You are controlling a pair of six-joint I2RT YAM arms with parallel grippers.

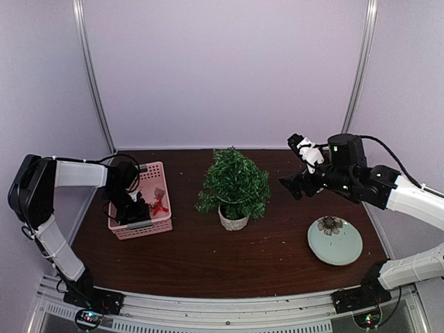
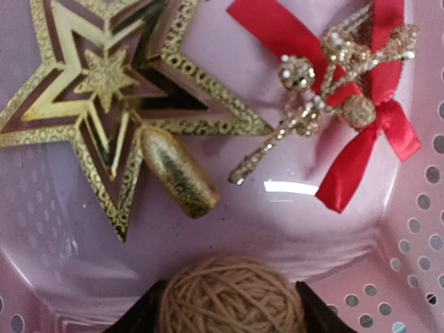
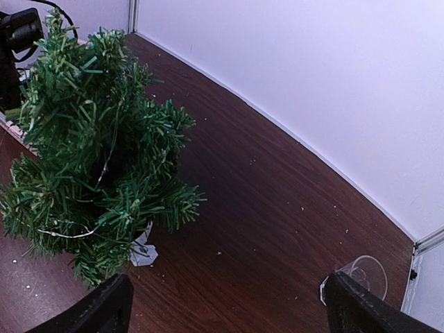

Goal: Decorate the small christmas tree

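Left claw (image 2: 229,320) astride twine ball (image 2: 231,288), grip unclear; right claw (image 3: 232,309) released, near tree (image 3: 90,152).

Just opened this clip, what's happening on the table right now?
Two robot arms are set up to decorate the small christmas tree, which shows no ornaments yet. The left gripper is down inside the pink basket of decorations, its fingers flanking a twine ball, with a gold star and a red bow lying nearby. Whether it actually grips the ball is unclear. The right gripper hangs open beside the tree, holding nothing.
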